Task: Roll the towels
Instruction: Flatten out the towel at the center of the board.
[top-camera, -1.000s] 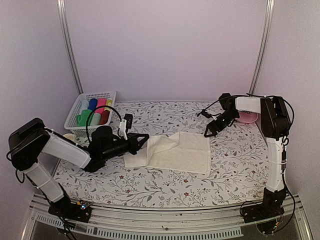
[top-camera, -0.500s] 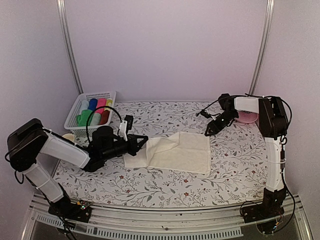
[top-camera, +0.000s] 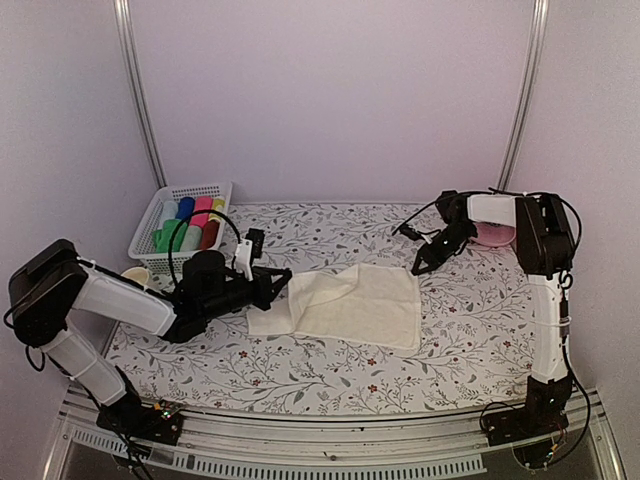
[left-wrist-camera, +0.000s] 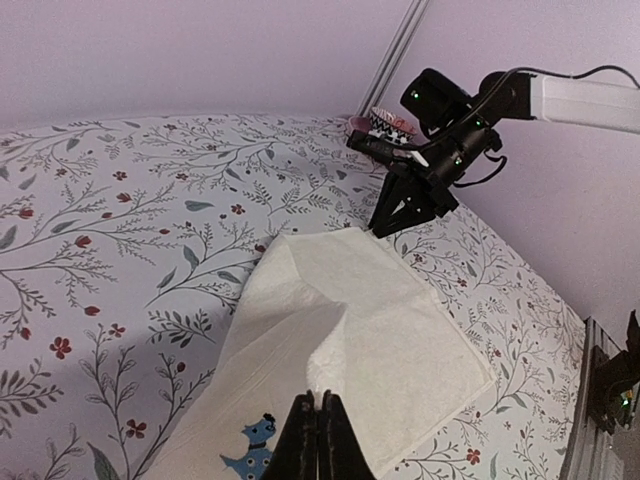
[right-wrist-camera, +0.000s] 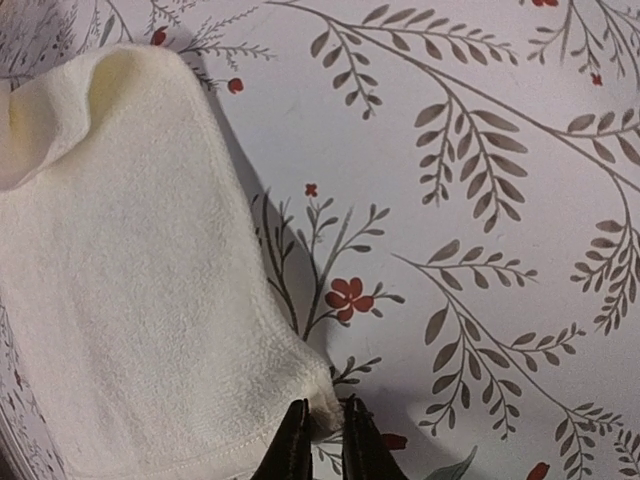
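The cream-white towel (top-camera: 355, 305) lies mostly flat in the middle of the table, with its left part folded over. A blue dog mark (left-wrist-camera: 257, 441) shows near its left end. My left gripper (top-camera: 289, 276) is shut on a raised fold of the towel (left-wrist-camera: 372, 322) at that end. My right gripper (top-camera: 415, 270) is shut on the towel's far right corner, and the cloth (right-wrist-camera: 130, 280) bunches between the right gripper's (right-wrist-camera: 322, 410) fingertips. A bright green towel (top-camera: 167, 237) sits in the basket.
A white basket (top-camera: 215, 189) with blue, pink, red and yellow rolls stands at the back left. A pink dish (top-camera: 494, 236) sits at the back right behind the right arm. A small cream object (top-camera: 136, 274) lies behind the left arm.
My right gripper has closed from open onto the towel's far right corner. The left arm has drawn back slightly to the left, still holding the fold.
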